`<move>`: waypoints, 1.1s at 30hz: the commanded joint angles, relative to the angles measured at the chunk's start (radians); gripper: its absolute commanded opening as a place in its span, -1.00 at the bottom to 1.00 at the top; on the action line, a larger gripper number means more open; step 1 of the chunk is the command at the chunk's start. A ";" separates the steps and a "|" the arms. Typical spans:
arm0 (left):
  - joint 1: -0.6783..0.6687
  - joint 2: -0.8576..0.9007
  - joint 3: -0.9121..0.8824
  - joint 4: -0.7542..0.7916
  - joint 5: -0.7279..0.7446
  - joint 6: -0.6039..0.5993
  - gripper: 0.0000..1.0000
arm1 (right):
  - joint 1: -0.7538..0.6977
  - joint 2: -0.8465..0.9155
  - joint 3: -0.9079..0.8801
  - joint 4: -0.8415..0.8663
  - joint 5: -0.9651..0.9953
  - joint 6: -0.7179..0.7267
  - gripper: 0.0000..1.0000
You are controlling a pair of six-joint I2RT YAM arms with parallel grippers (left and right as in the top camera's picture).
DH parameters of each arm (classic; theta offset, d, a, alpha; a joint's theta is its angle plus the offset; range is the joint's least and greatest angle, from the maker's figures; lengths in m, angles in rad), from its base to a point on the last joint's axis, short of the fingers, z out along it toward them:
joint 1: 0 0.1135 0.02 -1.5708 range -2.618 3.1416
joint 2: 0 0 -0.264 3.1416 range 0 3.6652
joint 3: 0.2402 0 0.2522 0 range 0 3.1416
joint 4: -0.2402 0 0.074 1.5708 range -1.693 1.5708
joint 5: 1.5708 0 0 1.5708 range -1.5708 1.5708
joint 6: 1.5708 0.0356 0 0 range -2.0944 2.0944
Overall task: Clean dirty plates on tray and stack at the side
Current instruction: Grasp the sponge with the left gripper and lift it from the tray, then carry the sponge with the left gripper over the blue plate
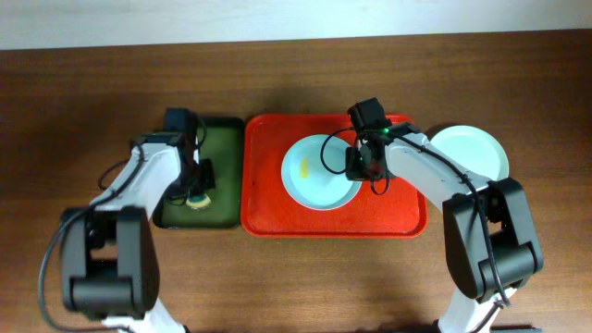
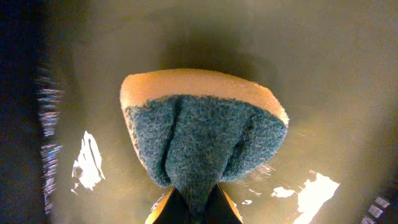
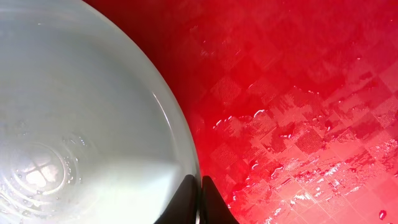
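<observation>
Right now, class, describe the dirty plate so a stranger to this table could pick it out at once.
Find the large red tray at the middle of the wooden table. One round pale plate lies in it, its right rim pinched by the right claw. Unlike the white plate on bare wood to the right, it carries a small yellow smear.

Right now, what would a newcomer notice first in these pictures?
The red tray in the middle catches the eye first, with a pale plate bearing a yellow smear on it. The right gripper pinches that plate's rim; the left gripper holds a sponge over the green tray.
</observation>
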 commanded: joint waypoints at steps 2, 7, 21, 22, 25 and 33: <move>0.007 -0.331 0.052 0.010 -0.012 0.027 -1.00 | -0.003 0.017 -0.011 0.002 0.009 0.007 -0.90; 0.004 -0.523 0.051 -0.010 -0.012 0.027 -1.00 | -0.003 0.017 -0.011 0.005 0.009 0.007 -0.91; 0.004 -0.488 0.047 -0.055 -0.012 0.027 -1.00 | -0.003 0.017 -0.011 0.004 0.008 0.007 -0.92; 0.004 -0.488 0.047 -0.055 -0.012 0.027 -1.00 | -0.003 0.017 -0.011 0.004 0.008 0.007 -0.92; 0.004 -0.488 0.047 -0.055 -0.012 0.027 -1.00 | -0.003 0.017 -0.011 0.004 0.004 0.007 -0.92; 0.004 -0.485 0.047 -0.055 -0.012 0.027 -1.00 | -0.003 0.017 -0.011 0.004 -0.048 0.007 -0.92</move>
